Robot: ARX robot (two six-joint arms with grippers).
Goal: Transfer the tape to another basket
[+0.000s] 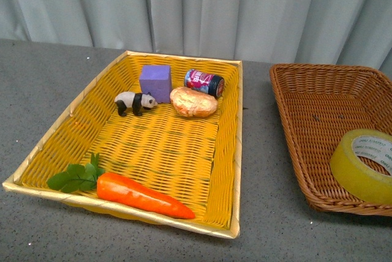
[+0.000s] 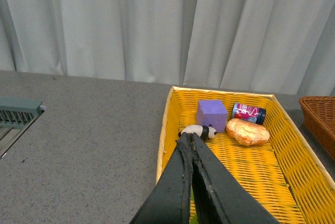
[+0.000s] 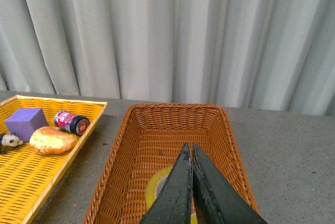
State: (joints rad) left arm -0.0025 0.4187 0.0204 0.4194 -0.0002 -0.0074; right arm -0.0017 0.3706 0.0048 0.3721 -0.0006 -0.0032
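The yellow tape (image 1: 363,165) rests inside the brown wicker basket (image 1: 306,109) at the right, leaning against its near side. In the right wrist view the tape (image 3: 156,185) shows partly behind my right gripper (image 3: 188,146), which points level, shut and empty, short of the brown basket (image 3: 136,145). My left gripper (image 2: 190,137) is shut with nothing in it, short of the near side of the yellow basket (image 2: 166,130). Neither arm appears in the front view.
The yellow woven basket (image 1: 73,106) holds a purple cube (image 1: 155,82), a toy panda (image 1: 135,101), a bread roll (image 1: 193,101), a small can (image 1: 204,82) and a carrot (image 1: 142,196). A grey curtain hangs behind. A metal grille (image 2: 15,114) sits at the table's left.
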